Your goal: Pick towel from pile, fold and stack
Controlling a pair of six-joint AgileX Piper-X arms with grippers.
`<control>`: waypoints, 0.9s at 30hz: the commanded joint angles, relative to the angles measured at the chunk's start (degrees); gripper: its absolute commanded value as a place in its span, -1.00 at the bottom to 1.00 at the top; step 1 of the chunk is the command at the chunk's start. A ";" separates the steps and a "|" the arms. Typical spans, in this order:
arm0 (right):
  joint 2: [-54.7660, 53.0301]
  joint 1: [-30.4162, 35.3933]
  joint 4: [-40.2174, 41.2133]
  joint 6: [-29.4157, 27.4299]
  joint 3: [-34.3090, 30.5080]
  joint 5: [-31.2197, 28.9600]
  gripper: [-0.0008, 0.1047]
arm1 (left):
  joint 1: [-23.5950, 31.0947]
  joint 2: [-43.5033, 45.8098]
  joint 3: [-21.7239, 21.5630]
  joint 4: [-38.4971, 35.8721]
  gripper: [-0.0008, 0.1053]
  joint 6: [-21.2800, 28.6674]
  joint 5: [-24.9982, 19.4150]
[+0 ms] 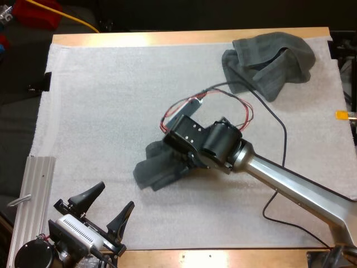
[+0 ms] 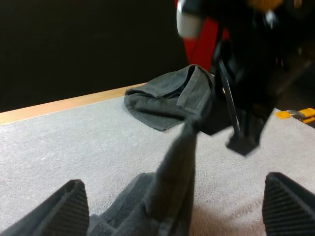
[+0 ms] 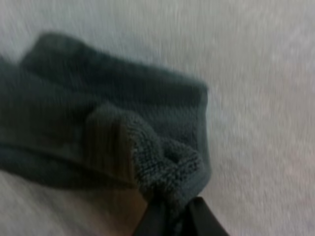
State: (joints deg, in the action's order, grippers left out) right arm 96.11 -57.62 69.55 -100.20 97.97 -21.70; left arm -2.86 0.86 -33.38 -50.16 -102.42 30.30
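Towels, two: crumpled towel (image 1: 268,61) far right, second towel (image 1: 153,172) between right fingers (image 3: 206,223).

The far left part of the white mat (image 1: 111,111) lay bare, open for a pass. The right arm (image 1: 290,184) slanted in from the right edge to the middle of the surface and barred the near right. Its jaws, pinched on a dark towel (image 1: 159,170) that trailed onto the mat, blocked the centre. A crumpled towel pile (image 1: 268,64) filled the far right corner, with bare mat between it and the arm. The left arm (image 1: 78,234) held its jaws apart at the near left corner, clear of the dark towel and beside a metal rail (image 1: 34,195).
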 commanded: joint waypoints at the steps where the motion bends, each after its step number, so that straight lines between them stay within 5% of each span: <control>1: -1.22 0.29 2.02 -0.35 -1.47 -0.81 -0.96 | -0.28 7.54 -0.14 0.79 0.34 -0.60 0.34; 14: -5.01 0.29 1.18 1.51 -18.96 -1.87 -0.96 | -0.28 7.54 -0.14 0.27 0.34 -0.60 0.34; 22: -5.33 2.83 -3.10 4.65 -27.49 -0.59 -0.96 | -0.28 6.06 -0.14 -13.17 0.34 -0.08 0.34; 27: -5.33 5.09 -5.21 5.10 -29.34 3.27 -0.96 | -0.28 1.01 -0.14 -14.96 0.34 0.05 0.34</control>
State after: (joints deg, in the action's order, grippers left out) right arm 91.45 -52.91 64.36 -95.28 68.83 -19.22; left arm -2.86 0.71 -33.38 -64.73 -102.28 30.30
